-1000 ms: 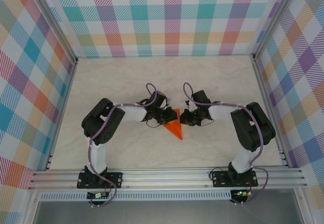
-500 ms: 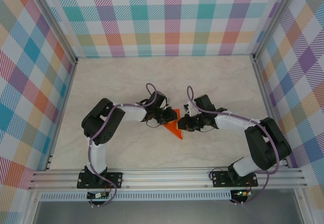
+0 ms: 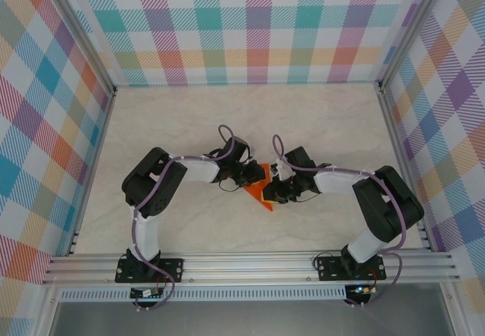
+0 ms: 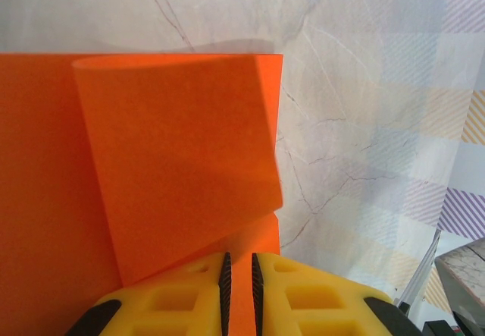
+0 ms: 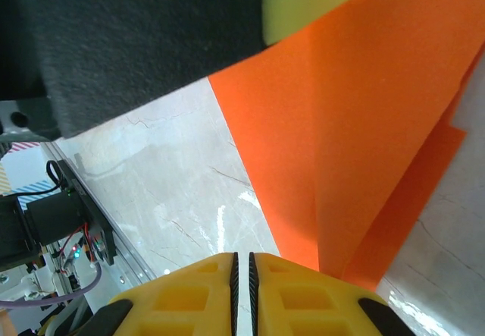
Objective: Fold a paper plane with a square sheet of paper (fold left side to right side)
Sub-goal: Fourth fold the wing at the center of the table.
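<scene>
Bright orange paper (image 4: 174, 146), creased, one flap lifted

The pale marbled table (image 3: 189, 124) (grey-veined) bears the creased orange paper (image 3: 261, 194).

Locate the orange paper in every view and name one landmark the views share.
Top external: orange paper at mid-table, a small pointed shape.
Left wrist: it covers the left half of the picture, one flap curling up.
Right wrist: it runs from the upper right down to bottom centre.
Shared landmark: the marbled tabletop bordering the paper.
</scene>
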Motion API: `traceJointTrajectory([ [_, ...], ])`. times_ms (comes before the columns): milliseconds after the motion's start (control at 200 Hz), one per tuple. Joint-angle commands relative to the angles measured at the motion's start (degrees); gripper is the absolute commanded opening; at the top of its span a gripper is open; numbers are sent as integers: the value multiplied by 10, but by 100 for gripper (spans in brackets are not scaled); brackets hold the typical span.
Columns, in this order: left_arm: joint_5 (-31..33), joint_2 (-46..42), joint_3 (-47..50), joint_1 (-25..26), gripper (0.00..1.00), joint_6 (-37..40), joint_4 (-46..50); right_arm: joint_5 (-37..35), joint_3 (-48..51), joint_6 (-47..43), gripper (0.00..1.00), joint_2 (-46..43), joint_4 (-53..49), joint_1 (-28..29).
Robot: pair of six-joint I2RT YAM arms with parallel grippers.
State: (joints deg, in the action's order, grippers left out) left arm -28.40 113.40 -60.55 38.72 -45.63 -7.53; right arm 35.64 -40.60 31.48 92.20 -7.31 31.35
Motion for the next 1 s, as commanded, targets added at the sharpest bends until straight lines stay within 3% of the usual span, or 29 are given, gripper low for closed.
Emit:
traceJointTrajectory([
  [0, 16, 12, 18, 5, 18, 5, 44, 10, 3, -5, 14, 16, 8, -1],
  [995, 19, 11, 16, 5, 18, 8, 50, -39, 5, -25, 13, 32, -46, 13],
])
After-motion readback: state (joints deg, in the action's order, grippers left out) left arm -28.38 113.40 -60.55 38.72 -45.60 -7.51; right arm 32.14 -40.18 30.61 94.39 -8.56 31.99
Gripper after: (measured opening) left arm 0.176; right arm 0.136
